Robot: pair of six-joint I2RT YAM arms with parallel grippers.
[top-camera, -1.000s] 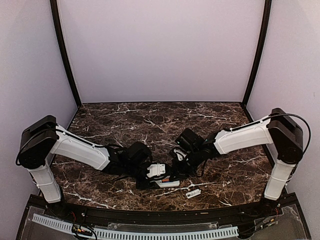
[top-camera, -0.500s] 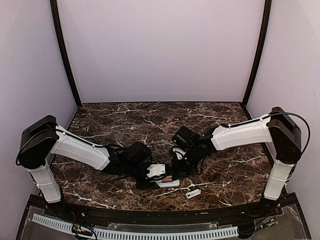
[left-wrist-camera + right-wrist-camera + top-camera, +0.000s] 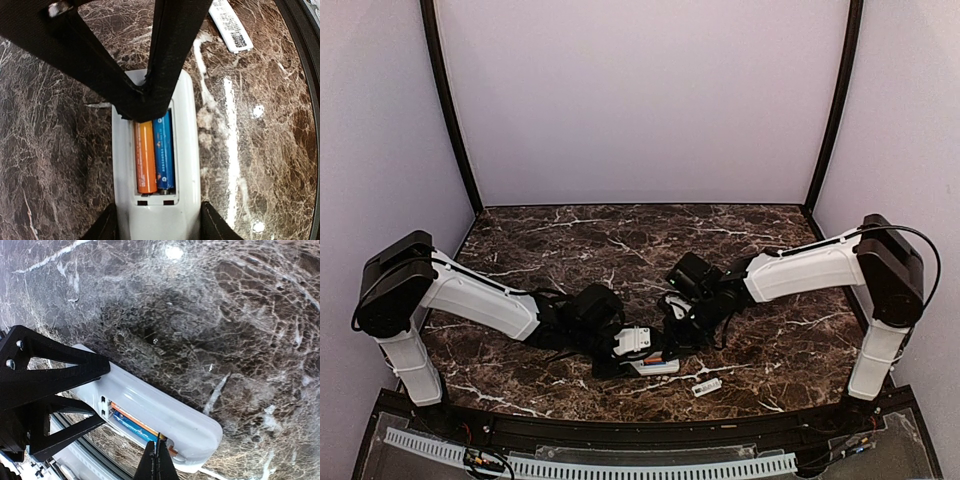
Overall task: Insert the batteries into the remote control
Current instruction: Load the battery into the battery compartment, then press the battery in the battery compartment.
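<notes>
The left claw [image 3: 159,227] is clamped on the remote [image 3: 187,150]. It has one finger on each long side of the near end and holds the remote flat on the dark marble table [image 3: 50,150]. Just ahead of those fingers the back of the remote is open. The two batteries sit side by side in the bay, the orange battery [image 3: 145,157] touching the blue battery [image 3: 164,150] along its length. Just past them the right claw [image 3: 157,460] reaches down with its fingers pressed together into one thin point. That point sits over the far end of the bay, above the batteries, though I can't tell if it actually touches them. Further ahead of the left claw and off to one side, a small white cover [image 3: 230,22] lies loose on the table, apart from the remote.
</notes>
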